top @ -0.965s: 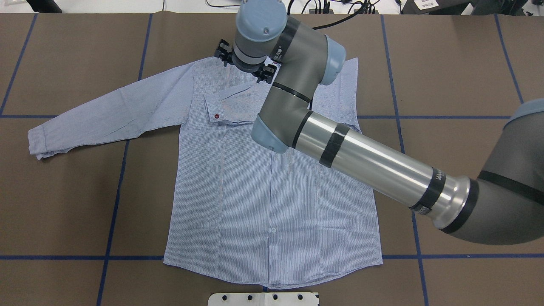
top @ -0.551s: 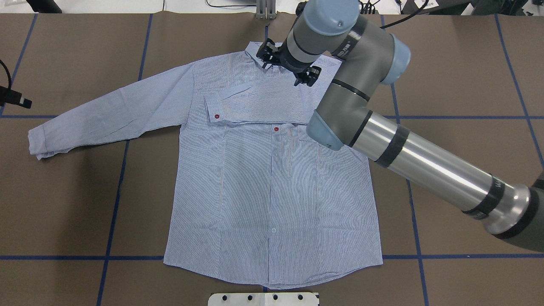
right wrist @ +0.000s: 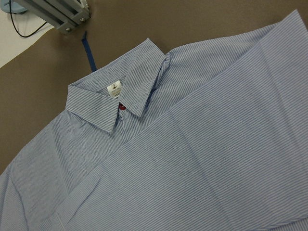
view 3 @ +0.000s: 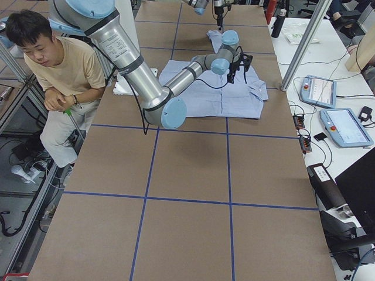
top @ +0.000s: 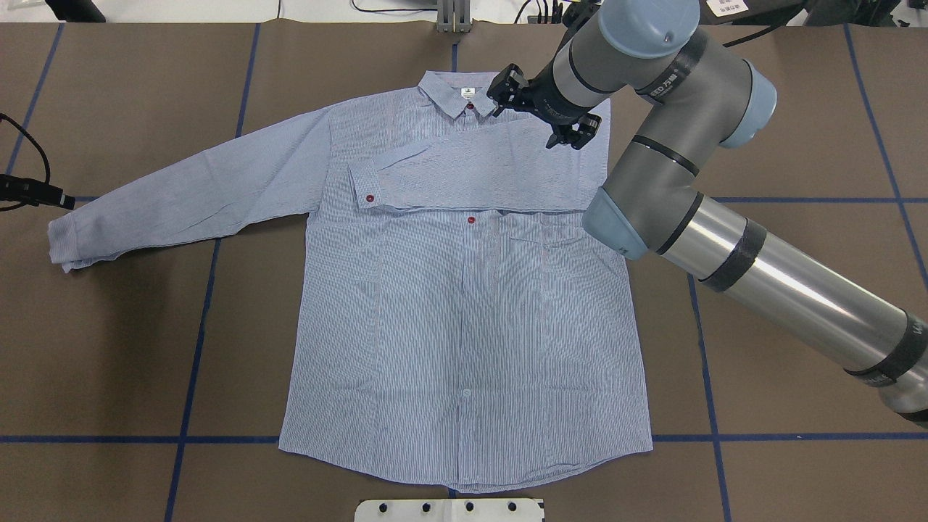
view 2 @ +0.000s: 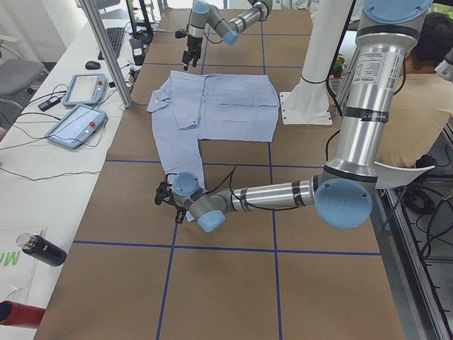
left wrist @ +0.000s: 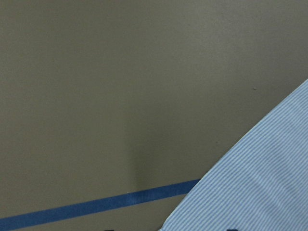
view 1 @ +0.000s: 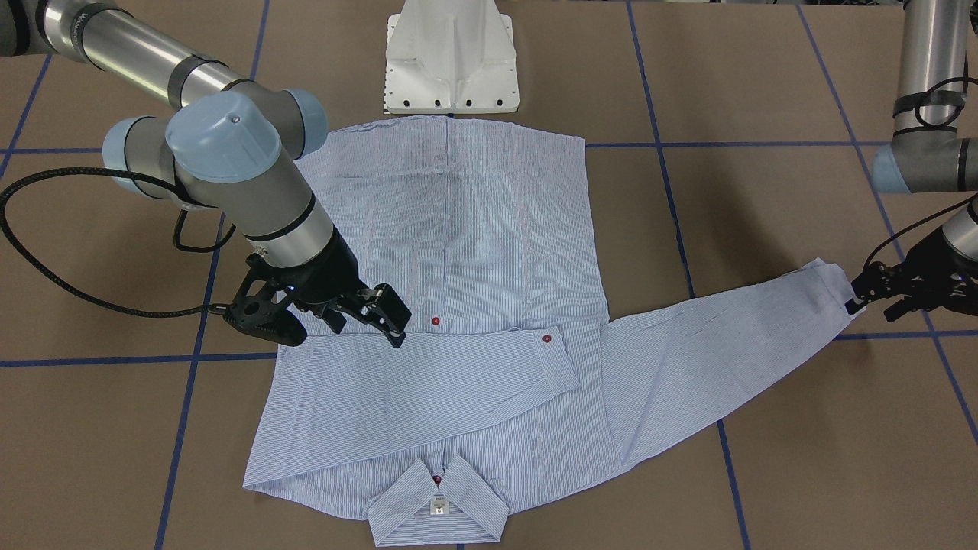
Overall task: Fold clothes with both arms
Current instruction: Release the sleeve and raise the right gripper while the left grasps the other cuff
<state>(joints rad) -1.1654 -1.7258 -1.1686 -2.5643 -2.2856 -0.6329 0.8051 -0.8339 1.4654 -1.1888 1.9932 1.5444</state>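
While the right gripper (view 1: 344, 332) hangs spread wide over the shirt (view 1: 474, 229), the left gripper (view 1: 863, 294) seems beside a cuff (view 1: 829, 286). It is well open.

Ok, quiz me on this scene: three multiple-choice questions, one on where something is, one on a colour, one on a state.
1. Where does the shirt's folded sleeve lie?
A. Under the shirt
B. Across the chest
C. Over the hem
2. What colour is the button on that sleeve's cuff?
A. Dark red
B. Black
C. Yellow
3. How is the right gripper?
A. Shut on the shirt
B. Shut on the button
C. Open, holding nothing
Answers: 1 B, it lies flat over the chest; 2 A, it shows dark red; 3 C, its jaws stand wide apart, empty.
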